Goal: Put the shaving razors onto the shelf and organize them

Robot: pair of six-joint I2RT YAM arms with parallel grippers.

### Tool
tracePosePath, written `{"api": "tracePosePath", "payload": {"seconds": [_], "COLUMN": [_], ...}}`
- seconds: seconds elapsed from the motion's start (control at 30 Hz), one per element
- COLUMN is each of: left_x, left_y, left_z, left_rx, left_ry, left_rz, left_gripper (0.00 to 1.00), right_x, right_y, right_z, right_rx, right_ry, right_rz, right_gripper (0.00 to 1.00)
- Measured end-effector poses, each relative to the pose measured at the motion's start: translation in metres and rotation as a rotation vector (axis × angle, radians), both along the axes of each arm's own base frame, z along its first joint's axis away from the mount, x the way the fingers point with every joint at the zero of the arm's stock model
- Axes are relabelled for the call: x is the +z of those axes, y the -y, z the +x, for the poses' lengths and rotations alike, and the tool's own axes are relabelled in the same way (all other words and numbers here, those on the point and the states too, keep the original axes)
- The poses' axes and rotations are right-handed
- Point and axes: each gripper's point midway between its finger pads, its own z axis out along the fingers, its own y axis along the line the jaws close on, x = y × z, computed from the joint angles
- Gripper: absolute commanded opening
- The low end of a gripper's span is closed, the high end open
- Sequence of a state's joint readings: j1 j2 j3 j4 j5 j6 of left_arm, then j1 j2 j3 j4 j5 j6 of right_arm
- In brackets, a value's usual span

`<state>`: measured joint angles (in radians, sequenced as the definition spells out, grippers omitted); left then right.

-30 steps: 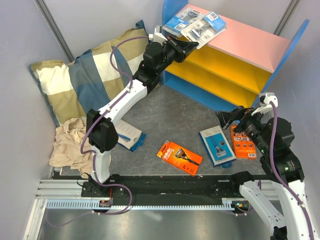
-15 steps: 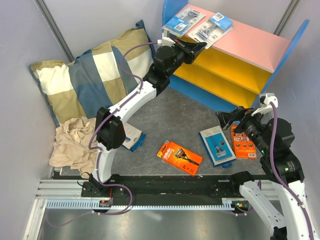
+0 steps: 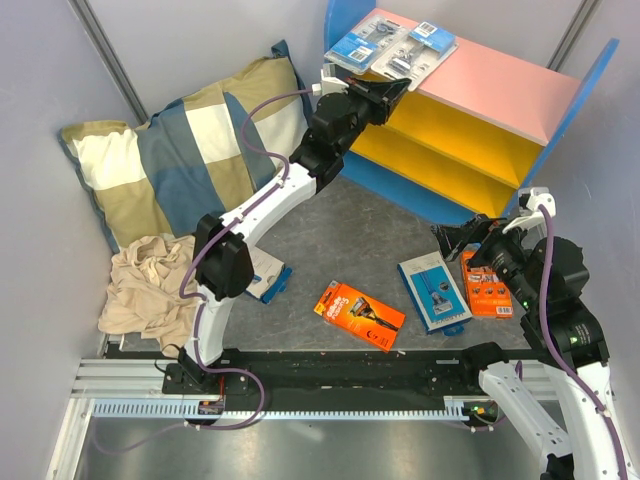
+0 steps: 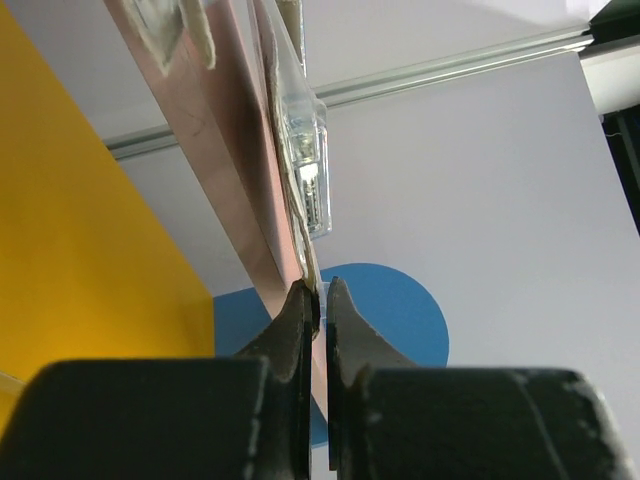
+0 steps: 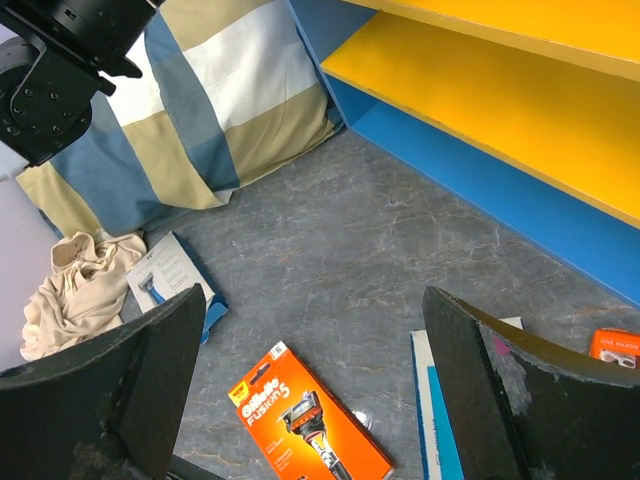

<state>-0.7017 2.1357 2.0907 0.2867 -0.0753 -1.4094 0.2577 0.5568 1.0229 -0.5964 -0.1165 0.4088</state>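
The left gripper (image 4: 320,300) is pinched almost shut on the thin card edge of a blister razor pack (image 3: 412,52). That pack lies on the pink top board of the shelf (image 3: 505,88), just beside a second blister pack (image 3: 362,40). The right gripper (image 5: 312,300) hangs wide open and empty over the floor in front of the shelf, near an orange box (image 5: 312,425) and a blue-white box (image 3: 434,291).

shelf (image 3: 500,85) pink top: two blister packs (image 3: 392,46) flat | floor: two orange boxes (image 3: 359,314), two blue-white boxes (image 3: 434,291)
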Motion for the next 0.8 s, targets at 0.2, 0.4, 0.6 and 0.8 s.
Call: {"api": "tracePosePath", "payload": {"seconds": [0.2,0.4,0.6,0.8], "left_x": [0.002,0.003,0.002,-0.018], "left_y": [0.002,0.002,0.005,0.007], "left_z": [0.003,0.001,-0.001,-0.007], "left_rx": [0.002,-0.004,-0.021,-0.046], "left_ry": [0.002,0.006,0.014,0.000], "left_rz": [-0.012,-0.011,0.002,0.049], "left_gripper": [0.21,0.54,0.87,0.99], "right_x": [-0.001,-0.001,-0.001,-0.001], "right_y": [0.000,0.000,0.001,0.001], "right_z": [0.000,0.000,0.000,-0.001], "right_rx": [0.000,0.001,0.000,0.001], "right_ry": [-0.002,-0.001,0.000,0.001], "right_rz": [-0.007,-0.010,-0.010,-0.009], "right_gripper": [0.98,0.98,0.98,0.98]}}
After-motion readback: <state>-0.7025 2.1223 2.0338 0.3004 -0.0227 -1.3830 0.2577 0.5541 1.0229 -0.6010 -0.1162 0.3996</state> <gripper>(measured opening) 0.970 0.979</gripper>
